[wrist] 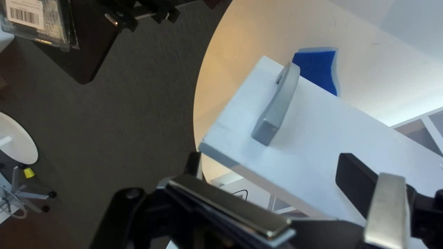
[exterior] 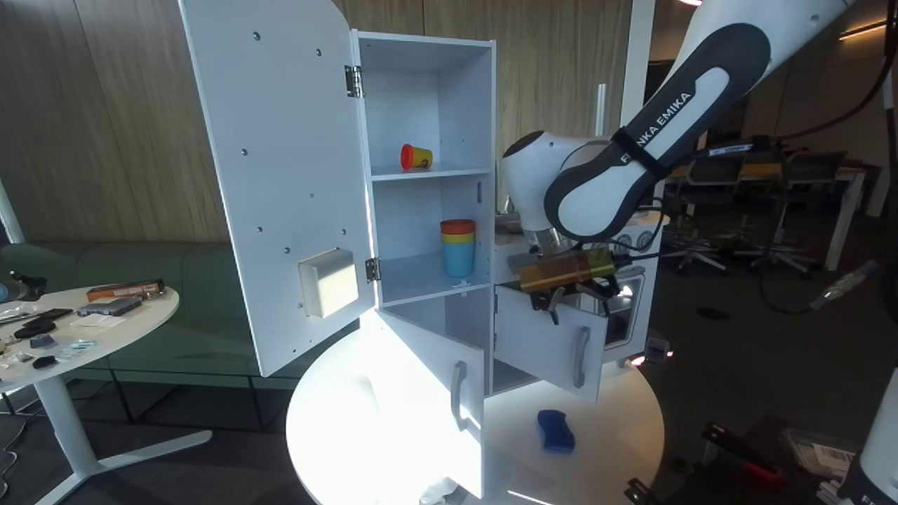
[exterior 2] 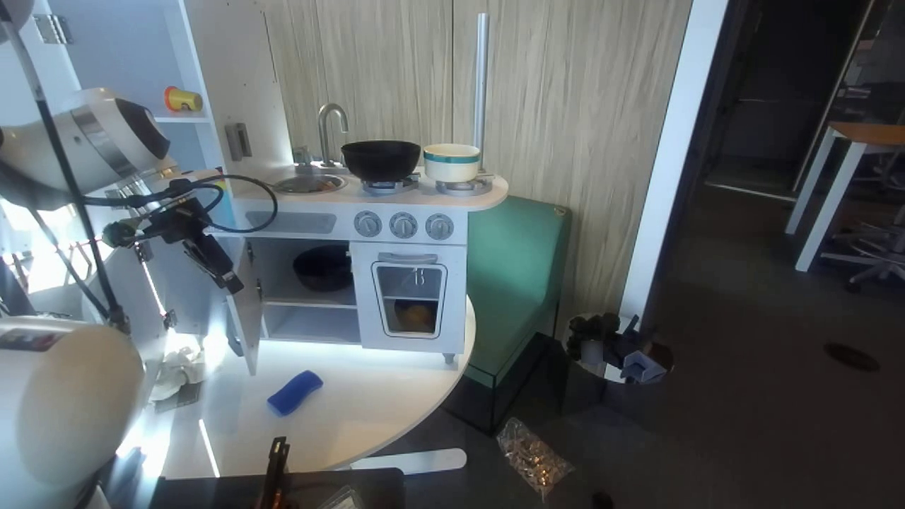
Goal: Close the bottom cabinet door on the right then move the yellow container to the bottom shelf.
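The yellow container, with a red end, lies on its side on the higher board; it also shows in an exterior view. The bottom shelf is the white board below it, bearing a stack of coloured cups. The bottom right cabinet door stands ajar, its grey handle outward. My gripper is open and empty at the door's top edge. In the wrist view, the fingers are apart, one past the door's edge, one over the door face. I cannot tell whether they touch.
The bottom left door and the tall upper door stand open. A blue sponge lies on the round white table. A toy kitchen with a black pan and white pot stands beside the cupboard.
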You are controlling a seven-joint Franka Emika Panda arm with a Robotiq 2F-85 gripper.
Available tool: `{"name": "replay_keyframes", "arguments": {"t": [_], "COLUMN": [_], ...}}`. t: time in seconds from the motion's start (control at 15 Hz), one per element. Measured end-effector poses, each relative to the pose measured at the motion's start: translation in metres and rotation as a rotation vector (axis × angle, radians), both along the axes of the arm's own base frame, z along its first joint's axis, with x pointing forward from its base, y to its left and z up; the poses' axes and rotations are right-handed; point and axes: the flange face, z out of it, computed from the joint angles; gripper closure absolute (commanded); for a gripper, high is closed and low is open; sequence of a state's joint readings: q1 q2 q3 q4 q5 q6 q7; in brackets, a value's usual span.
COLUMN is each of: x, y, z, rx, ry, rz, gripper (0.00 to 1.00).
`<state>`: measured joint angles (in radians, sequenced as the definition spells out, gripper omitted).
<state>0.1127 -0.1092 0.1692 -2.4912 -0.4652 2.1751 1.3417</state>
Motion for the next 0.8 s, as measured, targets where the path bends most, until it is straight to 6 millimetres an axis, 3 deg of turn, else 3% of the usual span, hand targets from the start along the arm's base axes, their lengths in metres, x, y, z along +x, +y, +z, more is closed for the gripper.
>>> {"name": "replay_keyframes", "arguments": {"t": [0.33,0.8], "x": [0.005,0.006], "y": [-0.035,-0.043], "z": [-0.004,-0.014], "rx": [-0.157,-0.133], "ry": [-0.066,-0.213], "rz": [0.046,0.1], "gripper": [0.0,0.0]}}
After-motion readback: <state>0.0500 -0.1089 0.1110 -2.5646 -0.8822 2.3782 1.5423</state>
